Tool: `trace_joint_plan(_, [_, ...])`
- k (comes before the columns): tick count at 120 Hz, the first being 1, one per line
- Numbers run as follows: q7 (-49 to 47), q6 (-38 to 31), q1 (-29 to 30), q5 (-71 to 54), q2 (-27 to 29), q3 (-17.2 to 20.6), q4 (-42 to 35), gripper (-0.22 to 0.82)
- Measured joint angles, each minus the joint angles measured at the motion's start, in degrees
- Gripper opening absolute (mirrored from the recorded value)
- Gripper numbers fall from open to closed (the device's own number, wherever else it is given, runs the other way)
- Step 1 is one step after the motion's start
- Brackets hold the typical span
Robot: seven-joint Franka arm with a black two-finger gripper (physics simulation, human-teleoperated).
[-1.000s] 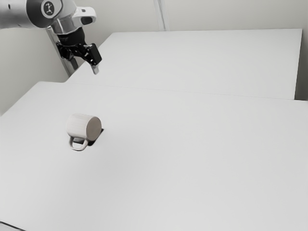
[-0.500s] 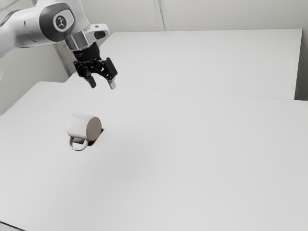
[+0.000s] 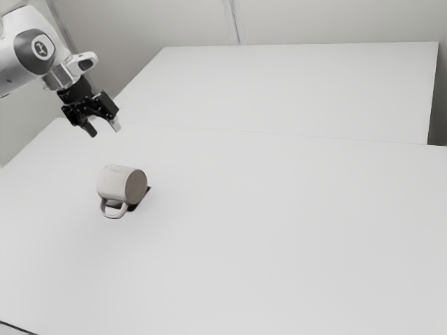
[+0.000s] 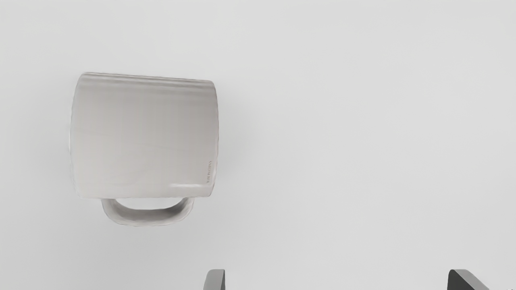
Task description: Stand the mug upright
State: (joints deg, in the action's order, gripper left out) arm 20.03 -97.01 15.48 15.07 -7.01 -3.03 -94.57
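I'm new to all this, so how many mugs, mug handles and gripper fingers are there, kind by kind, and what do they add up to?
Mug, lying on its side: 1
Mug handle: 1
Gripper fingers, spread apart: 2
Total: 4

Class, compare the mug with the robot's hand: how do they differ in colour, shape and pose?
Colour: the mug is pale, whereas the hand is mostly black.
Pose: the mug lies on its side on the table; the hand hangs above the table.
Shape: the mug has a rounded body with one looped handle; the hand has two fingers standing apart.
Shared: neither touches the other.
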Motion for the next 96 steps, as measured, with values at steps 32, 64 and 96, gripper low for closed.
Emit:
trace_joint_plan(32, [12.9,-0.4,9.5,5.6,-8.9,3.0,3.2,0.6])
trace_joint_plan(64, [25.0,-0.2,20.5,7.9,-16.2,8.4,6.3,0.6])
trace_joint_plan(96, [33.0,1.5,25.8,11.4,-24.4,11.7,12.9,0.6])
